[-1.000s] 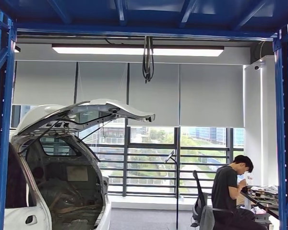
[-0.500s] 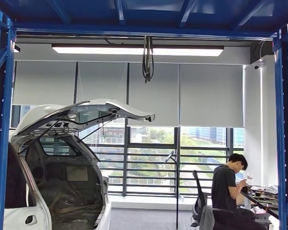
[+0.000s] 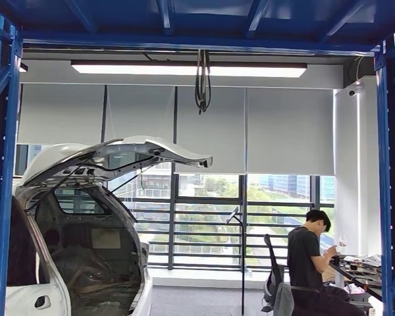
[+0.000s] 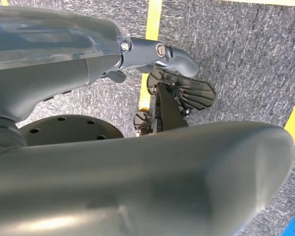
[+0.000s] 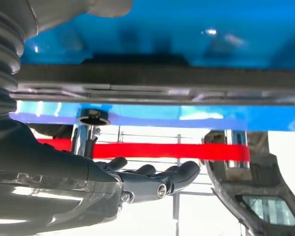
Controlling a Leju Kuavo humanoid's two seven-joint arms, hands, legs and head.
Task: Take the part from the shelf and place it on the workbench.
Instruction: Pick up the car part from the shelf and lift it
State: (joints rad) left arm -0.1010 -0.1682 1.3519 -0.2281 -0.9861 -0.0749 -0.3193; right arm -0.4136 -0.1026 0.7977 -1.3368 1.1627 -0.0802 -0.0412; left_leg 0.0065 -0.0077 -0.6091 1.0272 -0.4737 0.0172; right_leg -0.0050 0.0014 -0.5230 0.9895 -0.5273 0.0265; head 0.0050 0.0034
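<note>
Right hand (image 5: pixel 153 179), fingers extended, lies close above a blue beam (image 5: pixel 175 34), open air beyond.

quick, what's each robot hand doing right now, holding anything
Left robot hand: holds nothing; it is open.
Right robot hand: open, fingers stretched out, holding nothing.

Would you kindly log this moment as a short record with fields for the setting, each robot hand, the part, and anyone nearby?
setting: blue shelf frame in front, white car with raised tailgate beyond
left robot hand: hangs over grey floor with yellow lines, fingers extended, holding nothing
right robot hand: fingers stretched out, holding nothing, above a blue beam
part: cannot tell where it is
person: seated at a desk beyond the shelf, on the right
</note>
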